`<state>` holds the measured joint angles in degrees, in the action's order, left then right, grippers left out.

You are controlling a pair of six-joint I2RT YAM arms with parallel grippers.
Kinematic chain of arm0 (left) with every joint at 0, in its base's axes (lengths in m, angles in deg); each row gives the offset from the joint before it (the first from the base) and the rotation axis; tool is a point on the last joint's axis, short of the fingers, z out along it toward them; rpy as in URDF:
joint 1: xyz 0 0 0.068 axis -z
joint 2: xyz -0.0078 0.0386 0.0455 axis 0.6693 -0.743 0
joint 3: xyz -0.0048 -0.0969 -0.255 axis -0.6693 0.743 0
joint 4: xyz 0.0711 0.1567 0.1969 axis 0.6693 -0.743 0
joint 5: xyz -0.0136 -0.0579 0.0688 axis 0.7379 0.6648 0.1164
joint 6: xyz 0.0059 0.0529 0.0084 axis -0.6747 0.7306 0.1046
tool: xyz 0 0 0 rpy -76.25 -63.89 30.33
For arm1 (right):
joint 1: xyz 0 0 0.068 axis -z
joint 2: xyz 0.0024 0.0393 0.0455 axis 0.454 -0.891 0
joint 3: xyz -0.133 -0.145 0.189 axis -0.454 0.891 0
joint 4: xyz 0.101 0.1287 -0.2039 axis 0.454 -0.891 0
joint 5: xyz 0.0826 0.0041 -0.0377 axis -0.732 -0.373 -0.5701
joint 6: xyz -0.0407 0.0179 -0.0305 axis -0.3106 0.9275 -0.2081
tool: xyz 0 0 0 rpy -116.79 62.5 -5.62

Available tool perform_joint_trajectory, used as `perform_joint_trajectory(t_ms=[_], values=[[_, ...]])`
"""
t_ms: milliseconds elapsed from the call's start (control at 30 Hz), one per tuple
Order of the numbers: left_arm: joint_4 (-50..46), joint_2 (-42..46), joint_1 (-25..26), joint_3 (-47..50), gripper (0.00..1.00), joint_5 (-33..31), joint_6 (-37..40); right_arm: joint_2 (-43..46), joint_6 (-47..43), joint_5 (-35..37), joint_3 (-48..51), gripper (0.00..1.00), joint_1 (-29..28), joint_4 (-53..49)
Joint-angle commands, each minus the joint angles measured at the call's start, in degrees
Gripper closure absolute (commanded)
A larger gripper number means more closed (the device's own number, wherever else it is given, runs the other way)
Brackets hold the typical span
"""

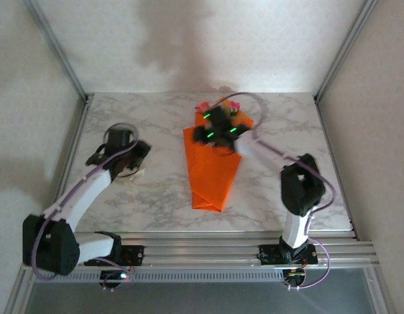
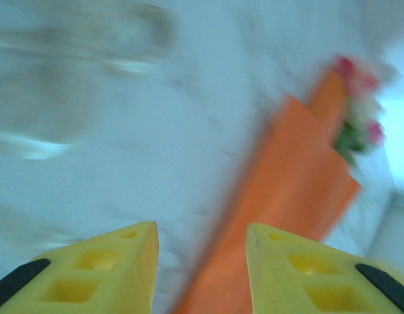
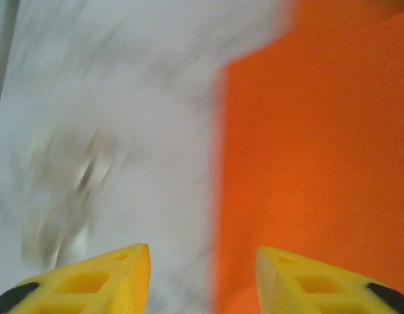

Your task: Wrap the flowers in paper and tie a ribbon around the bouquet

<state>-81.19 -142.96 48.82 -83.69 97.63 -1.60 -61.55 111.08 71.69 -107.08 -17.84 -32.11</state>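
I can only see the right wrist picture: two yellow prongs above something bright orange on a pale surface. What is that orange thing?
Observer: From above, it is orange paper folded into a narrow cone on the marble table, its tip towards the arms.
Operator: Is anything inside it?
Observer: Yes, roses, pink and cream, poke out at its wide far end.
Operator: What is the other arm doing?
Observer: The left gripper hangs open over the cream ribbon to the left of the cone, holding nothing.
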Motion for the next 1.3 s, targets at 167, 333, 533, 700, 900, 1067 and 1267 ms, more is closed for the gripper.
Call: perform_joint_trajectory(t_ms=[167,333,533,700,900,1067,1267], values=[[-1.94,6.85,-16.46,12.44,0.6,6.13,-3.41,-14.63,-30.31,-1.55,-9.03,0.44,-18.23,0.21],[-4.26,9.39,-19.47,11.61,0.59,3.1,-5.37,-23.0,-29.17,0.08,-18.72,0.42,-20.75,-1.32],[-6.86,16.84,-19.47,13.34,0.57,1.59,-12.09,-32.58,-26.07,7.63,-30.69,0.39,-21.72,-5.88],[-10.88,20.83,-19.64,12.4,0.57,0.53,-12.04,-37.27,-25.13,8.8,-36.21,0.4,-22.88,-8.94],[-11.79,21.23,-19.61,11.1,0.57,1.44,-11.38,-41.51,-23.39,13.4,-40.71,0.42,-24.26,-12.7],[-12.06,21.49,-19.61,10.62,0.57,1.53,-10.99,-42.71,-22.84,14.5,-42.21,0.78,-24.17,-14.74],[-11.23,21.45,-19.48,10.24,0.55,1.36,-10.42,-30.96,-27.0,18.85,-35.65,1.0,-23.1,-9.58]])
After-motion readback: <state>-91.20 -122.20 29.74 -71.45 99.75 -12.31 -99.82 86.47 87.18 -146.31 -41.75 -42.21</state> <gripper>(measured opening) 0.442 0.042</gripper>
